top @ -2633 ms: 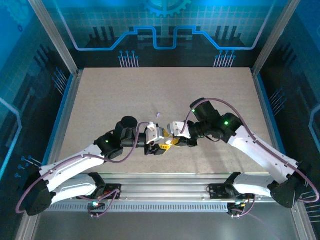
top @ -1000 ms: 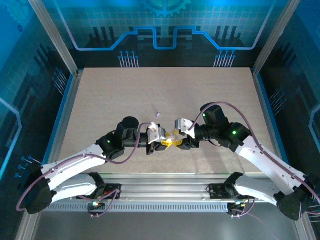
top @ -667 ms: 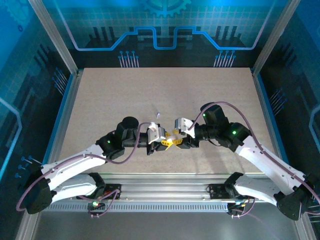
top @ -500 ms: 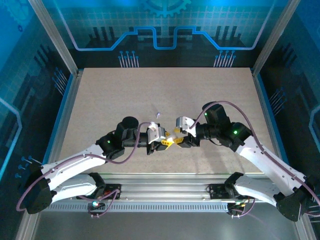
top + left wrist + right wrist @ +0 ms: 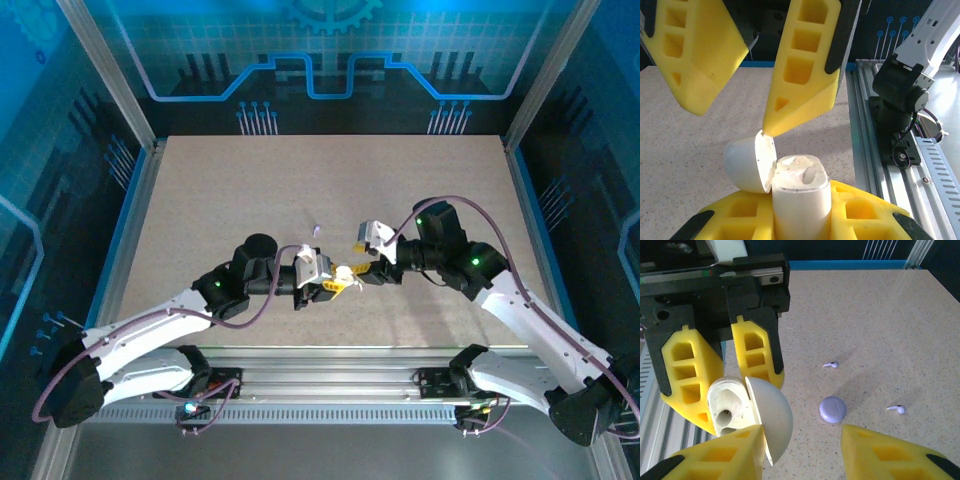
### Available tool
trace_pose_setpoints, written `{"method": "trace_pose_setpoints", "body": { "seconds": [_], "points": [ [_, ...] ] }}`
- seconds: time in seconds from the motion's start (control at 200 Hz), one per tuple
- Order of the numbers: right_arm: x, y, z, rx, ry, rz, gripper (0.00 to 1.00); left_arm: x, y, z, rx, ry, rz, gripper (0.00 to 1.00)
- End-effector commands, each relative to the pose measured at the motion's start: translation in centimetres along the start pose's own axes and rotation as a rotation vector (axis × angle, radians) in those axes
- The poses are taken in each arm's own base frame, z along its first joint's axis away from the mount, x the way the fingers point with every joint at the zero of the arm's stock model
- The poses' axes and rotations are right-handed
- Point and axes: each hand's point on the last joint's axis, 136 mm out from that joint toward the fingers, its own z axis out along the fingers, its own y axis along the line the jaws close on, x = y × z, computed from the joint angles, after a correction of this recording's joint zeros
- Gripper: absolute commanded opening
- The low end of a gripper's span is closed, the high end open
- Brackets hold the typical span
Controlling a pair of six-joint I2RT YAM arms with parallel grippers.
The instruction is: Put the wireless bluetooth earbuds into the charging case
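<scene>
The left gripper (image 5: 328,285) is clamped on the body of a white case (image 5: 800,200), holding it upright between its yellow fingers (image 5: 865,215) with the opening facing the right gripper (image 5: 364,274). The case's domed lid (image 5: 747,165) is swung open to one side on its hinge. The right gripper faces the left one tip to tip with its fingers spread apart and gripping nothing. The tip of one finger (image 5: 805,65) touches the rim of the open lid, and the other finger stands clear of it. On the table (image 5: 865,315) ahead of the right gripper's fingertips lies a closed lilac case (image 5: 833,409), apart from both grippers. One lilac earbud (image 5: 830,364) lies just beyond it and a second earbud (image 5: 896,409) lies beside it.
</scene>
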Motion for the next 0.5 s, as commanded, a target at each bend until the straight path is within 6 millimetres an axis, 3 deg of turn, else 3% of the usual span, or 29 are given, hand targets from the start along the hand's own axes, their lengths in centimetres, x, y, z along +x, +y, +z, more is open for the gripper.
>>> {"method": "trace_pose_setpoints", "body": {
  "seconds": [0.0,0.26,0.495],
  "points": [
    [-2.5,-1.3,-1.5,0.063,-0.073,0.019,0.45,0.1,-0.3,-0.4,-0.017,-0.035,-0.014,0.18],
    [-2.2,-3.2,-2.9,0.189,-0.019,0.258,0.45,0.4,1.3,-1.8,-0.136,-0.138,-0.089,0.18],
    [3.0,-5.2,-2.3,0.336,0.187,0.684,0.47,0.7,2.8,-3.2,-0.259,-0.189,-0.130,0.18]
  ]
}}
